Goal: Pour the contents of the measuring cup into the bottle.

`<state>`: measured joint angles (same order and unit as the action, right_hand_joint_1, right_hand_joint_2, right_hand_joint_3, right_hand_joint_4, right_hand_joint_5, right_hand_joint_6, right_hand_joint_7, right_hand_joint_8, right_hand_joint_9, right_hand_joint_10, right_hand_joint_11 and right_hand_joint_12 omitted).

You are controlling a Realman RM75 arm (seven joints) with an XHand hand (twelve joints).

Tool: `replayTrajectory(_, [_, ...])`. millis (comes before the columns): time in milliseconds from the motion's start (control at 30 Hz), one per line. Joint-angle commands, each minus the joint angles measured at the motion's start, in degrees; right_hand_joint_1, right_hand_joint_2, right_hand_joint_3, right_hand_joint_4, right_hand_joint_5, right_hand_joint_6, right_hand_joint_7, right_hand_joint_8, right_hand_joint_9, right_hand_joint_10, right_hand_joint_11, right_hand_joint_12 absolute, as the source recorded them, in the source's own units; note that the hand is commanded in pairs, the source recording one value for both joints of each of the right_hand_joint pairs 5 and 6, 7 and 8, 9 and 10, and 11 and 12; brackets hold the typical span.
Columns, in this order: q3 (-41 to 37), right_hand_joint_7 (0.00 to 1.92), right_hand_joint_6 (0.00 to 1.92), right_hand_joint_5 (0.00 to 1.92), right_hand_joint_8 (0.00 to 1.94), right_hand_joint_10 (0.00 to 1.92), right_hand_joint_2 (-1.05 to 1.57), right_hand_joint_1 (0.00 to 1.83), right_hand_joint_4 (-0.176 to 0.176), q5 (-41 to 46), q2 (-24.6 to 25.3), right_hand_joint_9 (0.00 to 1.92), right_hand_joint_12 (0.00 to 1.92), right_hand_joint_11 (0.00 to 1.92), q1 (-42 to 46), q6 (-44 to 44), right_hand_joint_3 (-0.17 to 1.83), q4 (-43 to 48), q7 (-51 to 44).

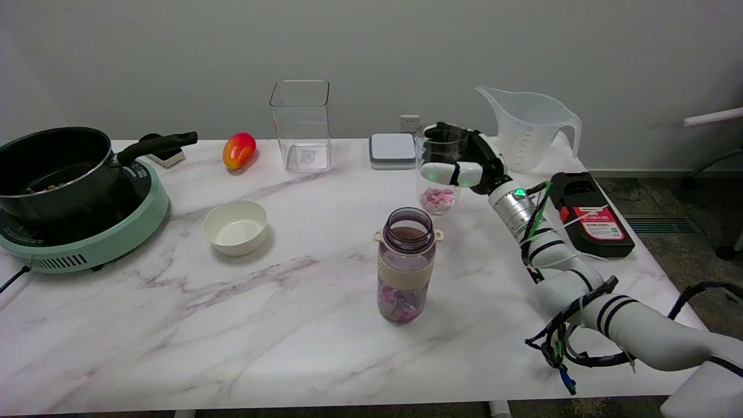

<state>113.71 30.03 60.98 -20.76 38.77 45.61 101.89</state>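
Marble table [232,325]; right hand [464,165] wraps upright measuring cup [438,174] behind bottle [405,267]

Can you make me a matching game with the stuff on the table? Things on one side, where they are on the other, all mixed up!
Things:
1. measuring cup
2. bottle
3. white bowl
4. black pot

Places or states:
A. sits on the green cooker
B. stands open in the middle, pink bits at its bottom
C. gripped by the right hand
D. alone on the marble table, between the cooker and the bottle

Pairs: 1-C, 2-B, 3-D, 4-A
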Motion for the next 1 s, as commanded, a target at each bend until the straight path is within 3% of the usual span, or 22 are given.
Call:
replayTrajectory(33, [-23.01,1.44,1.52,1.52,1.44,1.34,1.08,1.42,0.0,-5.47,-4.01,1.34,1.21,1.21,16.97,-6.87,0.54,26.74,-3.35])
replayTrajectory(567, [-38.12,1.47,1.54,1.54,1.47,1.36,1.19,1.39,0.0,-6.5,0.15,1.36,1.22,1.22,33.05,-4.92,0.47,44.8,-4.31])
replayTrajectory(1000, [-32.87,1.5,1.58,1.58,1.5,1.39,1.31,1.32,0.0,-10.86,-3.31,1.39,1.25,1.25,30.48,-17.15,0.37,52.18,-14.52])
